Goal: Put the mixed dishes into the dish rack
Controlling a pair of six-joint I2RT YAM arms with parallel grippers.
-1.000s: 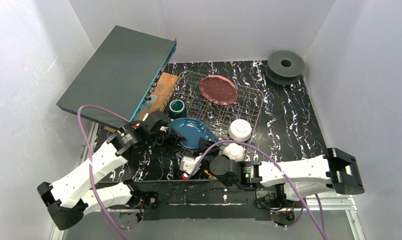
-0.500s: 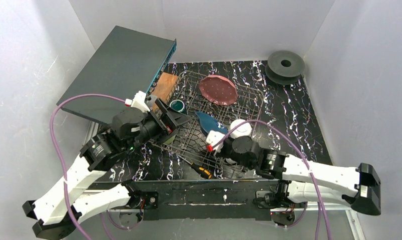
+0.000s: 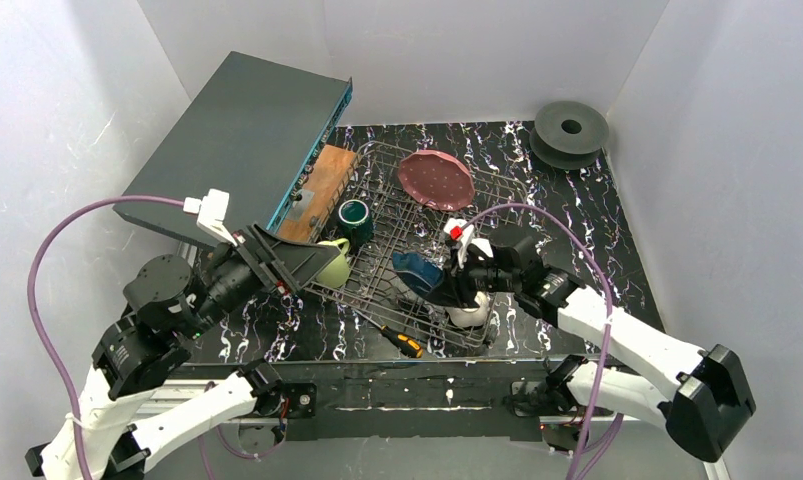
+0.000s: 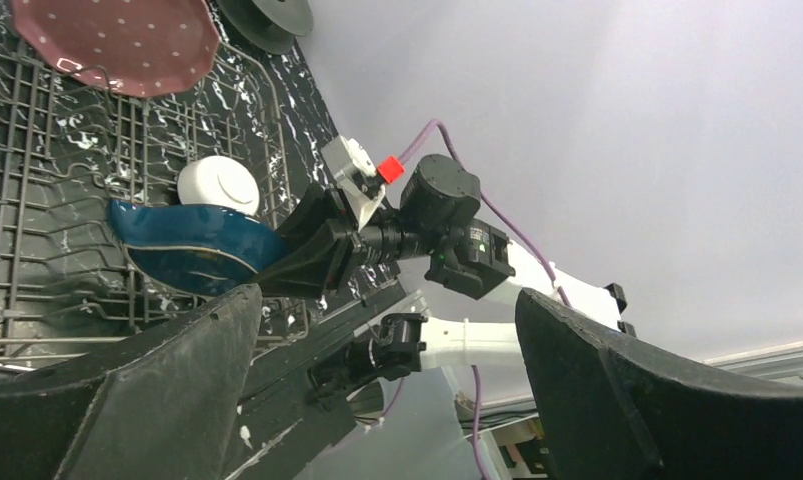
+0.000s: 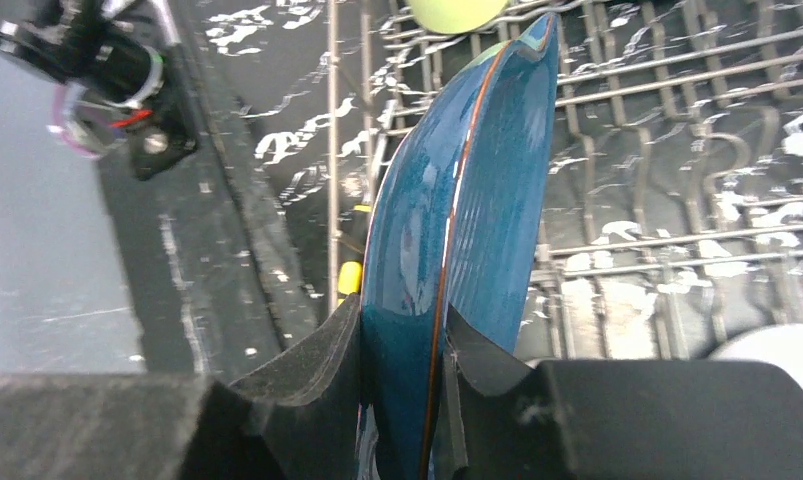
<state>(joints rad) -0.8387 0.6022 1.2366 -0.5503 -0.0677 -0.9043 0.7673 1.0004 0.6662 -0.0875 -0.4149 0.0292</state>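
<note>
My right gripper [image 3: 445,284] is shut on the rim of the blue squarish dish [image 3: 415,268] and holds it on edge over the front of the dish rack [image 3: 397,215]. The right wrist view shows both pads clamped on the dish [image 5: 457,200] at the gripper [image 5: 405,330]. My left gripper [image 3: 307,268] is open and empty, just left of the pale yellow-green mug [image 3: 334,262] at the rack's left side. The pink plate [image 3: 435,180] and dark green mug [image 3: 354,215] are in the rack. A white bowl [image 4: 217,185] shows behind the dish; a white piece [image 3: 472,312] sits under my right arm.
A yellow-black-handled screwdriver [image 3: 397,338] lies at the rack's front edge. The big dark grey box [image 3: 237,145] and a wooden board [image 3: 317,185] lean at the rack's left. A black spool [image 3: 571,130] sits at the back right corner. White walls enclose the table.
My right gripper has turned the blue dish on edge over the rack's front. My left gripper has drawn back left, and the yellow-green mug now stands uncovered.
</note>
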